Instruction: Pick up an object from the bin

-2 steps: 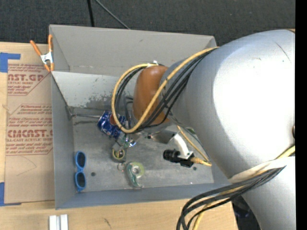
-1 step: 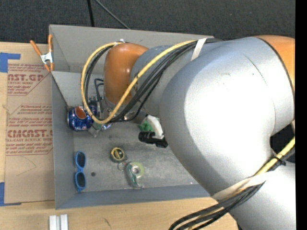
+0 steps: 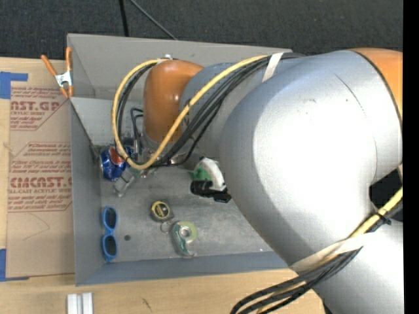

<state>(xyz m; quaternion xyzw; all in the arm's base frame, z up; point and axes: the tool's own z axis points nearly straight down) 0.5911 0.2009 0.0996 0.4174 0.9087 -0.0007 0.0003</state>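
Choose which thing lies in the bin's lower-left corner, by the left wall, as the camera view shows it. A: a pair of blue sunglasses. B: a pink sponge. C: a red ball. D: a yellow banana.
A: the blue sunglasses lie flat on the floor of the bin, lengthwise along its left wall, one lens above the other, close to the lower-left corner.

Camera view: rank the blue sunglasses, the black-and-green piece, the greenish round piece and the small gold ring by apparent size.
1. blue sunglasses, the longest.
2. black-and-green piece, a close second; the arm may hide part of it, so this rank is unsure.
3. greenish round piece.
4. gold ring, smallest.
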